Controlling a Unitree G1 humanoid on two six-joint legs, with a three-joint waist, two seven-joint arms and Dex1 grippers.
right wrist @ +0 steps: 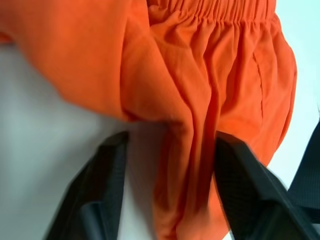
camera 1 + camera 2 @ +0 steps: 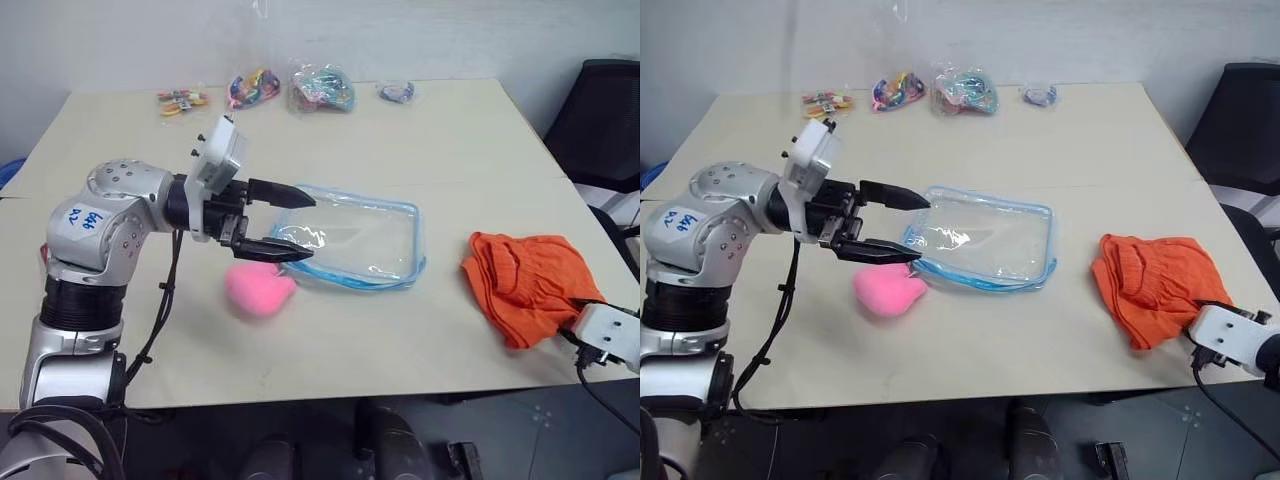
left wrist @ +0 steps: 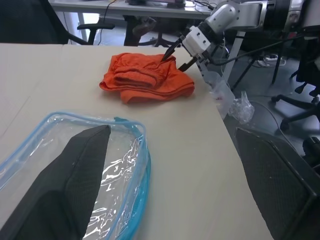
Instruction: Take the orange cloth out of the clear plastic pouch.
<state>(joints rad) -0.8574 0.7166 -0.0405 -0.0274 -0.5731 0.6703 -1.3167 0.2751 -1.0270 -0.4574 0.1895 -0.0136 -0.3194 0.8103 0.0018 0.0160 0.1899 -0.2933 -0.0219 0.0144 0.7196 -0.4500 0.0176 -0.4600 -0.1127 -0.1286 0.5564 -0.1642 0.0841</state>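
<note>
The orange cloth [image 2: 530, 280] lies crumpled on the table near its right edge, outside the clear plastic pouch [image 2: 350, 235]. The pouch lies flat at the table's middle, empty, with light blue trim. My left gripper [image 2: 300, 225] hangs open just above the pouch's left end, pointing right, one black finger [image 3: 65, 175] over the plastic. My right gripper [image 3: 173, 62] is at the cloth's near right edge, low at the table edge. Its fingers stand apart, and a fold of the orange cloth [image 1: 200, 75] lies loose between them.
A pink plush heart [image 2: 260, 290] lies just in front of the pouch's left end, under my left gripper. Several small bags of colourful items [image 2: 320, 88] line the table's far edge. A black chair [image 2: 600, 120] stands beyond the right side.
</note>
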